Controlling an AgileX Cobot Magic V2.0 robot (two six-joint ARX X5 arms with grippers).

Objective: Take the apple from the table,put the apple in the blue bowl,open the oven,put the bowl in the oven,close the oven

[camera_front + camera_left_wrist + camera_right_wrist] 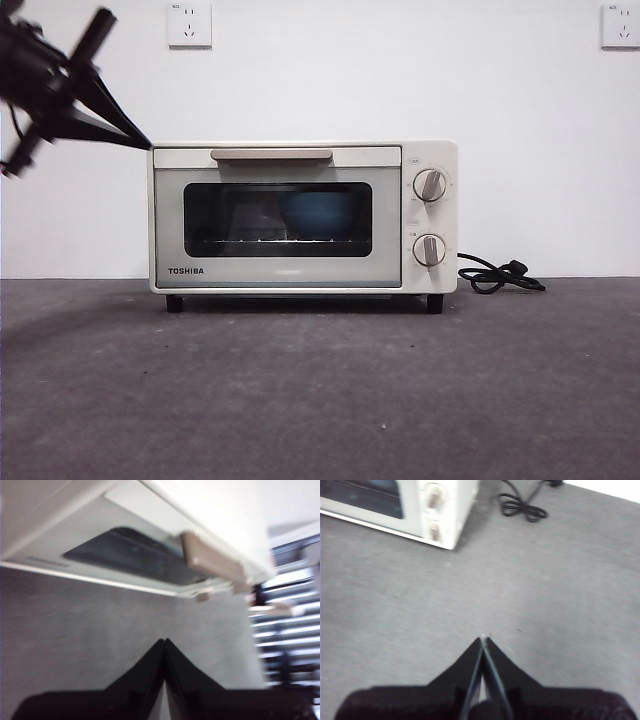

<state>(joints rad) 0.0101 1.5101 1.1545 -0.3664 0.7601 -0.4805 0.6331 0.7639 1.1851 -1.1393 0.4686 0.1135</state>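
The cream oven (303, 217) stands on the table (320, 390) with its door shut and the beige handle (271, 155) up against the top. Through the dark glass the blue bowl (320, 214) shows inside on the rack. The apple is hidden. My left gripper (143, 144) hangs in the air, shut and holding nothing, its tip close to the oven's upper left corner. In the left wrist view the left gripper (165, 641) is in front of the oven's door (125, 555) and handle (212, 562). My right gripper (484, 639) is shut over bare table (545, 605), well away from the oven (455, 510).
The oven's black cord (497, 275) lies coiled on the table to its right, near the wall, and the cord (520, 506) also shows in the right wrist view. Two knobs (430, 185) sit on the oven's right panel. Wall sockets (189, 24) are mounted high on the white wall.
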